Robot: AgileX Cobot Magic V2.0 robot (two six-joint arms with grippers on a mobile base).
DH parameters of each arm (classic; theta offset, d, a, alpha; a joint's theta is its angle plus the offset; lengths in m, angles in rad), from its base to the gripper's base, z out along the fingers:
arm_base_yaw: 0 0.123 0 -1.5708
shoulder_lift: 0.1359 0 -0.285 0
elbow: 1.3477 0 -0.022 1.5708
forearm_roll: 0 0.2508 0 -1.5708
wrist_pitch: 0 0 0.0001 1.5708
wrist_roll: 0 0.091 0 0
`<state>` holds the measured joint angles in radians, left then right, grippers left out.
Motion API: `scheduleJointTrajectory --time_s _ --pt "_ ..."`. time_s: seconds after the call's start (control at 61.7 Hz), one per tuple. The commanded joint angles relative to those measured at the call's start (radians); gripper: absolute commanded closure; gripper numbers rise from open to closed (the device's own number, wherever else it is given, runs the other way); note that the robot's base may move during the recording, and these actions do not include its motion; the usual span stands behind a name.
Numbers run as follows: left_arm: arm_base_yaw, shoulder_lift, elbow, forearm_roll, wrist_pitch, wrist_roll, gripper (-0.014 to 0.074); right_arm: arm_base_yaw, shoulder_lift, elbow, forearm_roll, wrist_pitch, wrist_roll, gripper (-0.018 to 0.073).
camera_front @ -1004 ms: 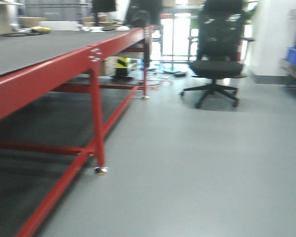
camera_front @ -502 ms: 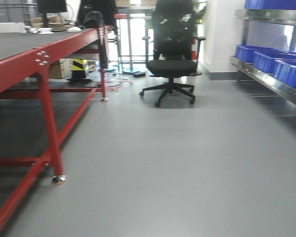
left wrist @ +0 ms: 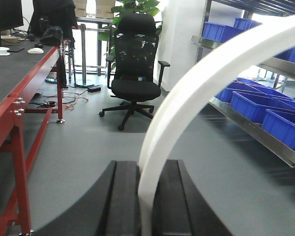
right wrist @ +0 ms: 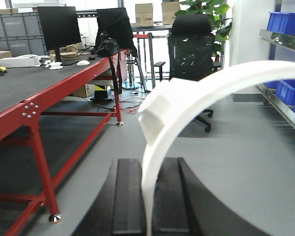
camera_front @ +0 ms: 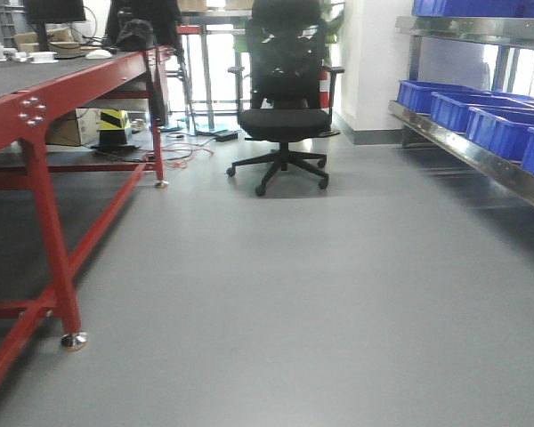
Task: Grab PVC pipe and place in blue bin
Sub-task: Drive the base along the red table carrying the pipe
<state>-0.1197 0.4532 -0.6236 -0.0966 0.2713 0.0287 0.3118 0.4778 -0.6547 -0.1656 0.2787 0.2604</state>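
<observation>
The left gripper [left wrist: 145, 166] squeezes the PVC pipe [left wrist: 196, 83] between its fingers [left wrist: 123, 196]. The pipe goes up from the hand and bends over to the right. I think the tight hold keeps it from falling. The right gripper [right wrist: 148, 164] pinches a white bent pipe [right wrist: 201, 91] the same way. I cannot tell if it is the same one. The blue bins [left wrist: 258, 105] sit on a shelf [left wrist: 246, 125] to the right of both hands, well apart. The robot likely needs to get closer.
</observation>
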Motion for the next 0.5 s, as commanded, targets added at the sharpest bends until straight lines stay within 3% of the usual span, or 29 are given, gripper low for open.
scheduleJointTrajectory --time_s 0.0,0.486 --pt "-0.003 -0.006 0.0 -0.007 -0.028 -0.006 0.0707 0.002 -0.004 0.001 -0.011 -0.024 -0.001 0.0727" --pt "-0.003 -0.006 0.0 -0.007 -0.028 -0.006 0.0707 0.002 -0.004 0.001 -0.011 -0.024 -0.001 0.0727"
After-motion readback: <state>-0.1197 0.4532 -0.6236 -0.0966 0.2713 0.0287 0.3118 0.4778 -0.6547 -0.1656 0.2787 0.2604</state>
